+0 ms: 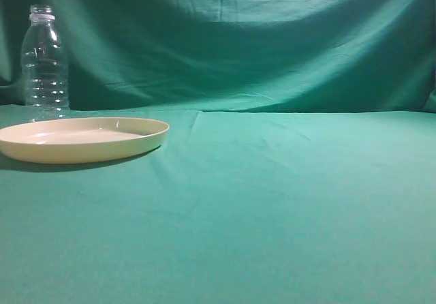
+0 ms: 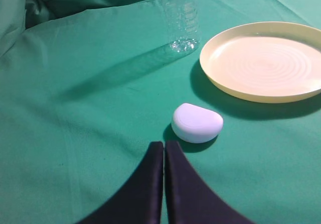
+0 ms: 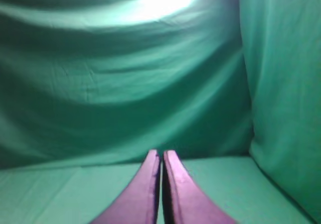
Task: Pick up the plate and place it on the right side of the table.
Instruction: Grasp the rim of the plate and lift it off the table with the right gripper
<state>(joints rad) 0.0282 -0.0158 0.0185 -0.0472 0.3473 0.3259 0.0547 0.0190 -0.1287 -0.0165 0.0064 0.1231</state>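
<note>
The cream-yellow plate (image 1: pixel 82 139) lies flat on the teal-green table (image 1: pixel 272 202) at the left of the exterior view. It also shows in the left wrist view (image 2: pixel 266 61), at the upper right. My left gripper (image 2: pixel 164 144) is shut and empty, low over the cloth, well short of the plate. My right gripper (image 3: pixel 161 153) is shut and empty, facing the green backdrop, with no plate in its view. Neither gripper shows in the exterior view.
A clear plastic bottle (image 1: pixel 45 62) stands upright behind the plate; its base shows in the left wrist view (image 2: pixel 181 18). A small white rounded object (image 2: pixel 197 123) lies on the cloth just ahead of my left gripper. A darker green cloth backdrop (image 1: pixel 259 38) hangs behind the table.
</note>
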